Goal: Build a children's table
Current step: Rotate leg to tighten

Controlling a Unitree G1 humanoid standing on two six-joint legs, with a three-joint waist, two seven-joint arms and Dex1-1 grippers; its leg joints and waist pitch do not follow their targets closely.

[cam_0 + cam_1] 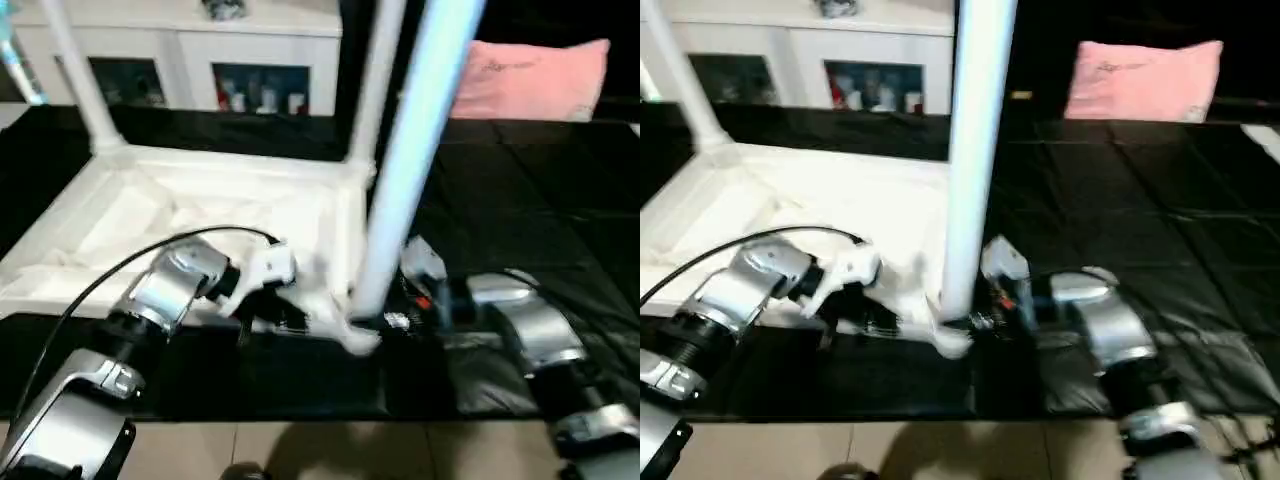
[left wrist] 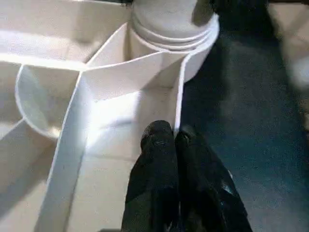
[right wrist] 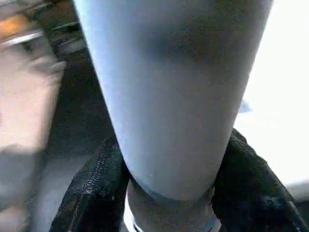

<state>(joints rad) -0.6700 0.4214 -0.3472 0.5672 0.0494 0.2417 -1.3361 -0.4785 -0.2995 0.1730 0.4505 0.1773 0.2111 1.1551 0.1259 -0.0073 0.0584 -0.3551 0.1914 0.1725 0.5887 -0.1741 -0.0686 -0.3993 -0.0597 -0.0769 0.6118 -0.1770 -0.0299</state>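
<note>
near leg [image 1: 415, 160] stands in the tabletop's [image 1: 130, 215] near right corner socket.

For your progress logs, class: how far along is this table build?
Done: two far legs stand in the upturned tabletop. In hand: the right gripper has its jaws around a third leg at the near corner socket; the left gripper, shut, is at the tabletop's rim. Left: a fourth leg.

Both forearms are brushed-silver metal cylinders with black joint bands, the left forearm [image 1: 170, 285] trailed by a thin black cable [image 1: 120, 265]. The right forearm [image 1: 535, 335] ends in a wrist block with a small red-orange mark. Each gripper's two fingers [image 2: 157, 188] are matte black and rounded at the tips.
</note>
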